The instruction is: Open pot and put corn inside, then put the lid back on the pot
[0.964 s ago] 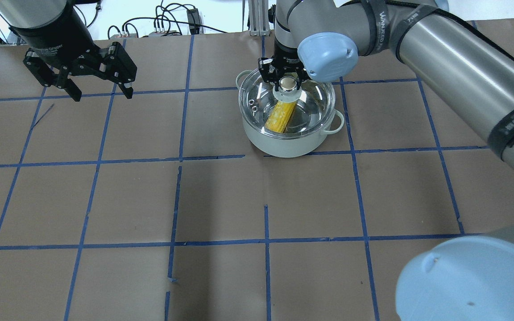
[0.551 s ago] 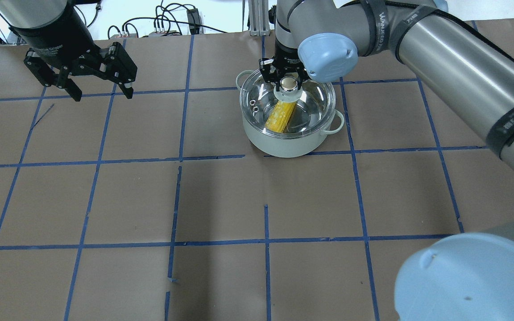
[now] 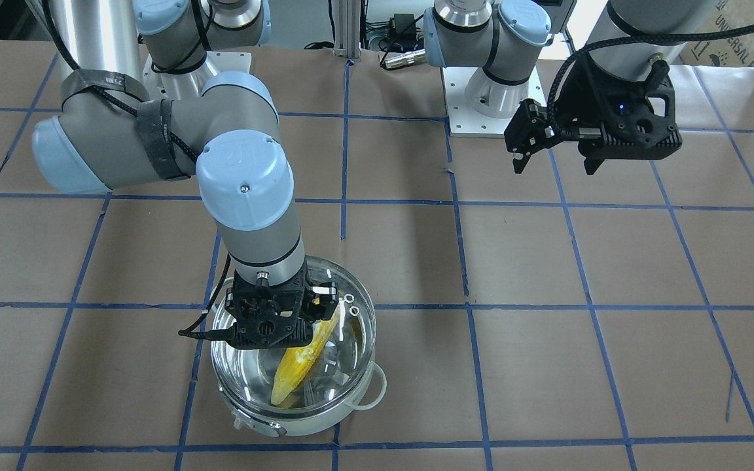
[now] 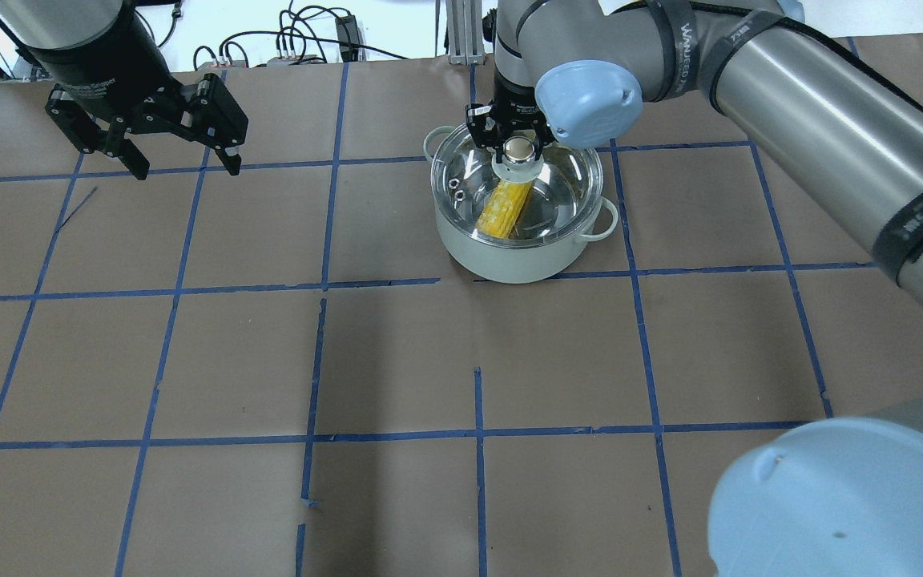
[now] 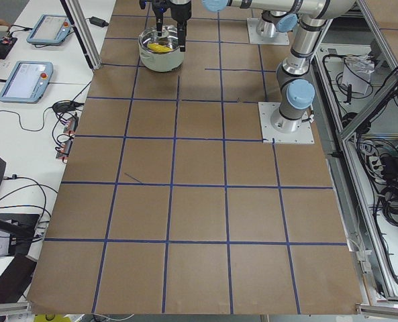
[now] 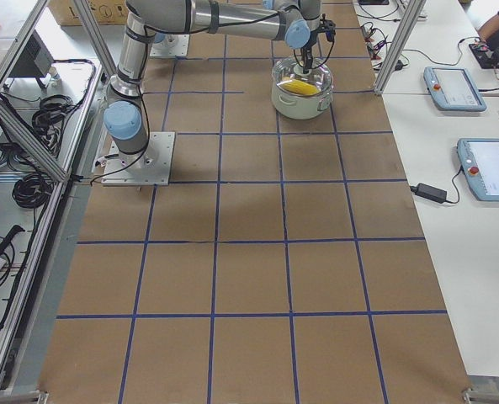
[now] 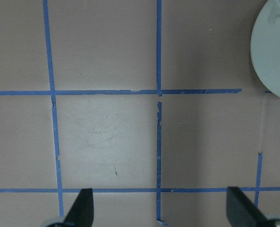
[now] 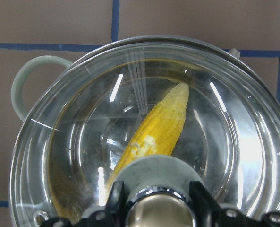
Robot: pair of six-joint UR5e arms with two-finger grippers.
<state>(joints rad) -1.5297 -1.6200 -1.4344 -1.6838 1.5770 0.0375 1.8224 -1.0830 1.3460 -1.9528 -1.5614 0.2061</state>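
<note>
The pale pot (image 4: 509, 256) stands on the far side of the table, right of centre. The yellow corn (image 4: 501, 210) lies inside it, pale tip toward the far rim (image 8: 163, 127). The clear glass lid (image 4: 558, 188) rests on the pot's rim. My right gripper (image 4: 518, 148) points straight down over the pot, its fingers pressed against both sides of the lid's beige knob (image 8: 161, 213). My left gripper (image 4: 181, 168) hangs open and empty above the far left of the table, well away from the pot. Its wrist view shows the pot's edge (image 7: 272, 52).
Brown paper with a grid of blue tape (image 4: 477, 437) covers the table. Cables and a metal post (image 4: 461, 32) lie beyond the far edge. The right arm's long grey link (image 4: 830, 136) spans the right side above the table.
The lid and right gripper have shifted very slightly to the right over the pot. The left gripper has hardly moved.
</note>
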